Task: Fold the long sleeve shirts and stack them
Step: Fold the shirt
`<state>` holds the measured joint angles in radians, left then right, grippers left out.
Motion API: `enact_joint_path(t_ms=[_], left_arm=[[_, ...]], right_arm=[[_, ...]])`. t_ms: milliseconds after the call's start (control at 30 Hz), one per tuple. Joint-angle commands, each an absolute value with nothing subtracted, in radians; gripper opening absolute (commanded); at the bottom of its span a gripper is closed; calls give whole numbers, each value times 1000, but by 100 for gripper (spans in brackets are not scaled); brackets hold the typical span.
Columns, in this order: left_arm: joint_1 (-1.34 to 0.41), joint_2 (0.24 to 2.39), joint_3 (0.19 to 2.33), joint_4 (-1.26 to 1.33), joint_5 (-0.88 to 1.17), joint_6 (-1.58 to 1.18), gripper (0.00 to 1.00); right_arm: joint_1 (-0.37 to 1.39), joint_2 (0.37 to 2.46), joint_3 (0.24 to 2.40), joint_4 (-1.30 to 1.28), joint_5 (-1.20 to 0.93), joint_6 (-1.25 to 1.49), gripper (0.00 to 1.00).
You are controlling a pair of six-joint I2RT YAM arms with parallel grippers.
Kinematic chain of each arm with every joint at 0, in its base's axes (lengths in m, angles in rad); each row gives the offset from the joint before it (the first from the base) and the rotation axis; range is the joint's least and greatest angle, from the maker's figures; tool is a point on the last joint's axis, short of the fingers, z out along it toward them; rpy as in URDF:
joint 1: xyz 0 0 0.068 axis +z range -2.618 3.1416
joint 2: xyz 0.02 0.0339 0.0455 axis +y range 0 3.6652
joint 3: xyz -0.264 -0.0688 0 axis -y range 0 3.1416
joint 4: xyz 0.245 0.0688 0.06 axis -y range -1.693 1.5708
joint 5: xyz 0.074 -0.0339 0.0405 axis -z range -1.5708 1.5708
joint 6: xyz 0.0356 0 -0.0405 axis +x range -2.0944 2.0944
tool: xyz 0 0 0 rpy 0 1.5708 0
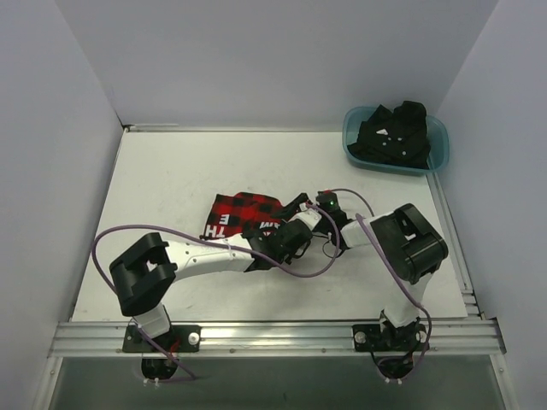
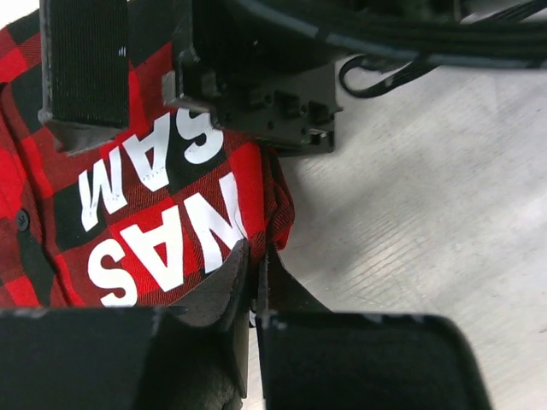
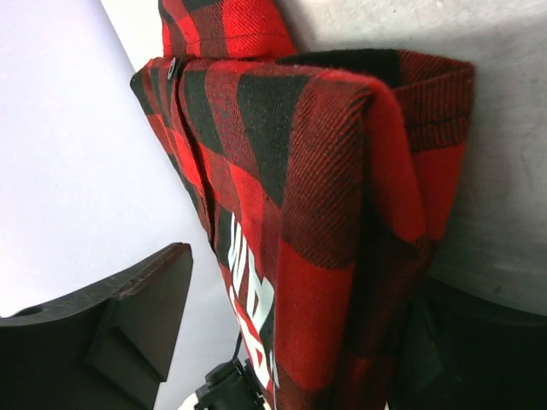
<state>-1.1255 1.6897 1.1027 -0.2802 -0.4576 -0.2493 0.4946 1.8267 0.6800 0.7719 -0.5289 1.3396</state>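
Arms are reaching in from both bases and meeting at the right-hand edge of the red-and-black flannel shirt (image 1: 242, 209), which is lying bunched and partly folded near the middle of the white table (image 1: 171, 171). Large white letters (image 2: 162, 222) printed on the check are facing up, reading upside down in the left wrist view. The left gripper (image 2: 256, 286) is sitting low at the cloth's edge with its jaws drawn almost together, and the flannel's hem is running down into the thin slit between them, so it is pinching the shirt there. The right gripper (image 3: 312, 282) is holding its jaws wide apart: one finger (image 3: 137, 325) is standing clear of the fabric with bare table showing between them, while the other finger (image 3: 479, 342) is lying under and against a thick folded edge of the flannel. In that view the fold is rising between the jaws, and a small dark button (image 3: 172, 68) is showing on the placket near the top. In the left wrist view the right gripper's black body is hanging over the shirt just beyond the left fingertips. The black shirt (image 1: 393, 137) is sitting crumpled in the teal tub (image 1: 438, 137) at the far right corner of the table, well apart from both arms. A purple cable (image 1: 102, 243) is looping out beside the left arm.
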Motion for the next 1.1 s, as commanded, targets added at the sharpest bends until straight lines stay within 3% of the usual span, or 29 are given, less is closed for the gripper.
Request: enact_joint_path(t_ms=[0,100,133,200,233,333,367,433,467,600,933,1067], left_arm=[[-1127,1712,1166,-232,-411,-310,8],[-1129,1717,1172,-233,-408,-334,10],[-1131,1712,1170,-235,-414,-340,12],[-1127,1704,1173,-238,-414,-362,15],[-1126,1697,1177,-248,-413,-373,23],[-1108,1663,1206,-300,-399,-413,36],[-1100,1648,1210,-310,-373,-422,48],[-1066,1591,1210,-342,-341,-449,61],[-1046,1569,1209,-354,-307,-457,73],[-901,1448,1186,-445,-162,-518,97],[-367,1177,1117,-641,35,-376,98],[-296,1098,999,-603,-23,-365,98]], right_arm=[[503,1865,661,749,-488,1330,73],[499,1868,658,749,-486,1309,55],[497,1865,658,743,-486,1295,39],[494,1855,658,727,-486,1276,24],[483,1849,655,707,-489,1258,12],[445,1816,652,657,-518,1220,0],[428,1790,650,638,-526,1188,0],[379,1764,655,554,-566,1142,0],[364,1734,663,510,-581,1084,0],[289,1658,758,168,-620,840,0],[129,1522,1112,-610,-537,369,0],[92,1532,1360,-871,-360,229,0]])
